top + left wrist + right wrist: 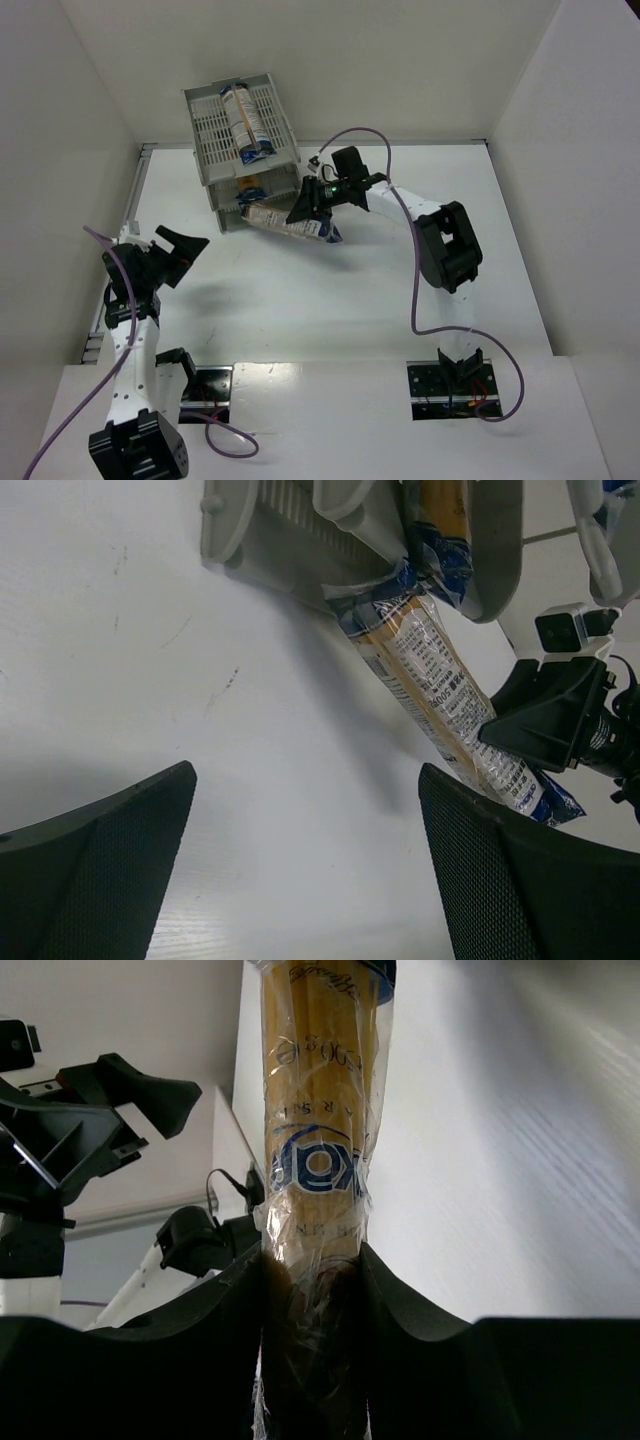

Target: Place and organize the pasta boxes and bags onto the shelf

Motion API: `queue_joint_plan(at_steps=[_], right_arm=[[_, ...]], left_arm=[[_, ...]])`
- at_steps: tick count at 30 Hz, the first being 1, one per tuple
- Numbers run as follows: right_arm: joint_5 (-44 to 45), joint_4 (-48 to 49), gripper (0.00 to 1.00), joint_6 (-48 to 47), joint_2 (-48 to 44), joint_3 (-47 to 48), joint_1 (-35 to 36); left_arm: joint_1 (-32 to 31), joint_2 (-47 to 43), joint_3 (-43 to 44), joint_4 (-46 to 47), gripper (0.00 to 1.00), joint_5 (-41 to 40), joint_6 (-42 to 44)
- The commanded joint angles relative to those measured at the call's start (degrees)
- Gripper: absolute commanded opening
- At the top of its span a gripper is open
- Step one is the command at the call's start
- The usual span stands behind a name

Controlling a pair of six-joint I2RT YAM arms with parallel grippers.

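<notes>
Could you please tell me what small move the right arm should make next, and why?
Probably slide the held packet further into the lowest tier of the shelf: the right pincer is shut on it, yet most of its length sticks out.

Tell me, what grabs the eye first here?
The right gripper pinches a long pasta packet, its far end at the foot of the grey shelf. Another packet lies in the top tray; the left gripper hangs open and empty at left.
</notes>
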Motion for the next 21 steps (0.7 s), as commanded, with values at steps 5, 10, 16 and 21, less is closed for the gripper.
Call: queue_joint_plan(at_steps=[5,10,16,21], right_arm=[[-1.25,5.60,0.00,2.86,5.52,10.20,-0.98],[-0.72,5.67,0.00,2.25,6.75,9.68,-1.51],[4.35,4.37,0.00,2.77,8.95,15.29,-1.51],[12.55,-0.83,0.00,2.69,11.67,18.46,-1.51]], left_arm=[[1.20,1.37,1.23,0.75,0.99,-2.32,2.07],[1.73,1.90,1.23,0.75,0.99,-2.84,2.59],[1.73,3.04,1.23,1.28,0.99,-2.85,2.59],[1.73,3.57,1.23,1.28,0.99,-2.85,2.59]])
